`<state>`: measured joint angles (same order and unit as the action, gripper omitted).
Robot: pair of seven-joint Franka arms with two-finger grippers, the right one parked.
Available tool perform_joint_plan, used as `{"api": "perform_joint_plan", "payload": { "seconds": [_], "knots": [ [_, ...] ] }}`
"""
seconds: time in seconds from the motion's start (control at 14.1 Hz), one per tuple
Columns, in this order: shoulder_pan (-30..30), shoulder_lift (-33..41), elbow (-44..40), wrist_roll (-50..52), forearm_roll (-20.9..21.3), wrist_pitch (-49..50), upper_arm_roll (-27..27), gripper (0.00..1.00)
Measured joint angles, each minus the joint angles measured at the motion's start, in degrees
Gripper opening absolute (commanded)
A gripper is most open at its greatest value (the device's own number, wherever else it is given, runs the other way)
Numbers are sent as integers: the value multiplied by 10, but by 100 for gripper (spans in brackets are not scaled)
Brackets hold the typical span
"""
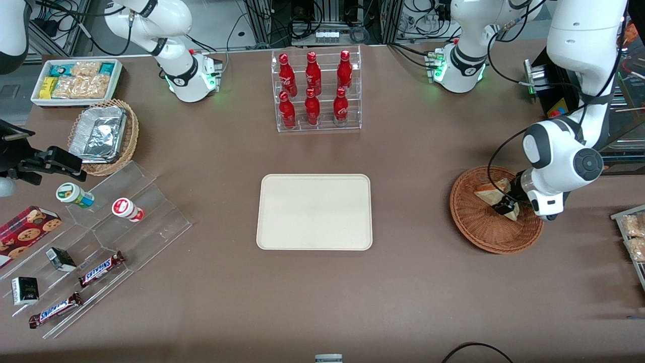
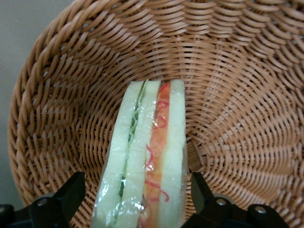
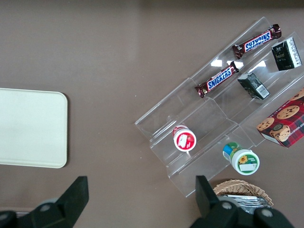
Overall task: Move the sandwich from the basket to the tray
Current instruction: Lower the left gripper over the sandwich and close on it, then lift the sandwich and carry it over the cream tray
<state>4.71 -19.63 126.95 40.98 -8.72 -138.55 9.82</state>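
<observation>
Sat low inside the basket [image 1: 496,212], with the claw [image 2: 137,199] straddling the sandwich [image 2: 145,161]. Showed both fingers [image 2: 71,192] spread apart, one on each flat bread face, with a sliver of wicker visible between each pad and the bread, so judged as open and not yet clamped. Lay directly between the pads, wedge standing on edge, filling layers facing up toward the wrist. Ran with its long axis straight away from the claw along the basket floor, at right angles to the closing line of the fingers; closing would therefore press across the thin dimension, bread face to bread face. Appeared wrapped in clear film, hence likely slippery and soft under pressure. In the front view, showed the claw [image 1: 506,205] over the sandwich [image 1: 491,189] in the basket part nearest the arm. Rested the tray [image 1: 315,212] on the worktop [image 1: 413,282] well apart from the claw, sideways toward the parked arm's end, bare. Judged the step in hand as the grasp, with lift and sideways carry remaining.
</observation>
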Motion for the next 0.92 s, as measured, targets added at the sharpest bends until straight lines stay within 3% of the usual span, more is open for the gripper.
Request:
{"api": "perform_joint_plan", "payload": {
  "seconds": [0.07, 0.14, 0.42, 0.71, 0.92],
  "knots": [
    [0, -1, 0, 0, 0, 0, 0, 71],
    [0, -1, 0, 0, 0, 0, 0, 55],
    [5, 1, -1, -4, 0, 2, 0, 38],
    [7, 19, -20, -7, 6, 55, 0, 32],
    [16, 46, -72, -16, 43, 159, -8, 28]
  ]
}}
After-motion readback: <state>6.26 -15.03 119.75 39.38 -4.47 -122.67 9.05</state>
